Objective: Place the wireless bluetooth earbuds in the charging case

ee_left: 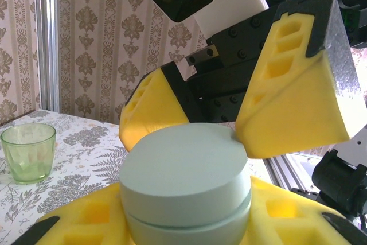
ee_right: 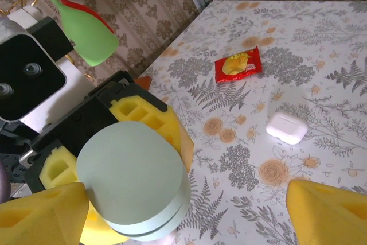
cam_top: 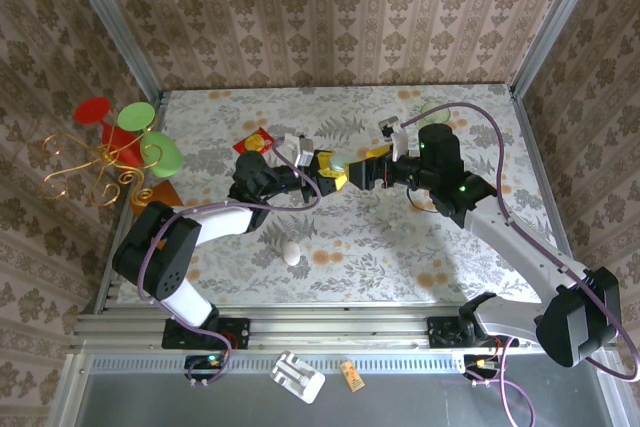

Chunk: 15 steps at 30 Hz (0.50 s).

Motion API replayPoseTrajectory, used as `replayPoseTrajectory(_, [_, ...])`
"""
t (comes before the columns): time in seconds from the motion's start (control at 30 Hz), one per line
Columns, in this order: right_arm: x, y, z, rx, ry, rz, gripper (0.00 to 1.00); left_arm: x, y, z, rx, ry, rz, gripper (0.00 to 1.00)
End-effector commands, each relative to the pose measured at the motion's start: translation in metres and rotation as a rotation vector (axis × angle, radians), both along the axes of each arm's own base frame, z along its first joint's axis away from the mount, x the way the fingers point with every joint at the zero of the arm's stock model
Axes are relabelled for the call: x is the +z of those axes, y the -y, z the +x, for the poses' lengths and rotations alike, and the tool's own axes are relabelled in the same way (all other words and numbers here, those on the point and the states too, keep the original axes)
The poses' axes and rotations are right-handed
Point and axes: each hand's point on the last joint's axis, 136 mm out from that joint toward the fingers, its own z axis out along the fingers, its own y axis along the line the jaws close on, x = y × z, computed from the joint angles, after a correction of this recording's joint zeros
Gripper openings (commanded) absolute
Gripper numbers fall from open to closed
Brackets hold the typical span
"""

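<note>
With left end effector (ee_left: 186, 228) clamped on disc (ee_left: 186, 164) and right end effector (ee_right: 183, 222) wide open, empty, seems a light, slippery case (ee_right: 287, 127), best pinched across flat sides.

The round disc (ee_left: 183, 182) is pale green plastic, smooth and matt. The yellow fingers (ee_left: 298, 101) of the right gripper (ee_left: 223, 107) and the left gripper (ee_left: 183, 222) look like matt, faintly grainy plastic on black housings. The charging case (ee_right: 287, 127) is white plastic, smooth with a soft sheen. The red packet (ee_right: 238, 65) is shiny foil. The green cup (ee_left: 28, 152) is translucent and glossy. The table (ee_right: 321, 38) cover is a matt floral print.
</note>
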Motion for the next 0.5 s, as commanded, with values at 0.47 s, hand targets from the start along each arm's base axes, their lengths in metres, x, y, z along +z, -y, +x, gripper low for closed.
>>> replayPoseTrajectory(0.47, [0.014, 0.012, 0.029, -0.127, -0.003, -0.014, 0.89, 0.023, -0.004, -0.027, -0.069, 0.135, -0.044, 0.11])
